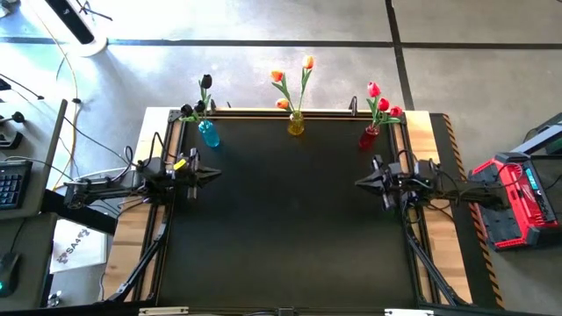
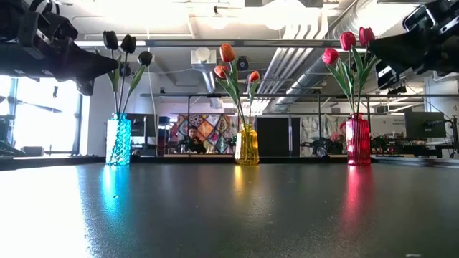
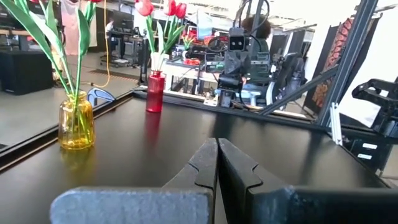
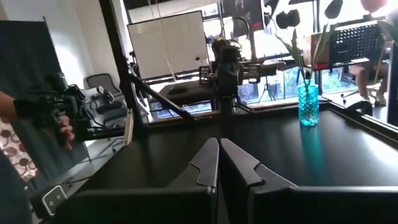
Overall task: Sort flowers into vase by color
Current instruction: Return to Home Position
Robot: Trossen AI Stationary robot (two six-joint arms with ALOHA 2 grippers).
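Three vases stand along the table's far edge. The blue vase [image 1: 208, 133] [image 2: 118, 140] [image 4: 308, 104] holds the black tulips [image 2: 126, 44], their stems inside it. In the yellow vase [image 1: 296, 124] [image 2: 247, 145] [image 3: 76, 121] stand the orange tulips [image 2: 231, 64]. Red tulips [image 2: 348, 43] rise from the red vase [image 1: 370, 136] [image 2: 358, 140] [image 3: 154, 92]. My left gripper [image 1: 217, 174] [image 3: 217, 152] hovers shut above the table's left side. My right gripper [image 1: 357, 183] [image 4: 219, 151] hovers shut above the right side. Both point toward the table's middle and hold nothing.
The black table top [image 1: 290, 228] lies bare between the arms and toward the near edge. Wooden strips and metal frame rails [image 1: 167, 175] flank it. A red device [image 1: 514, 197] sits off the right side. A person's hand [image 4: 62, 127] shows beyond the table.
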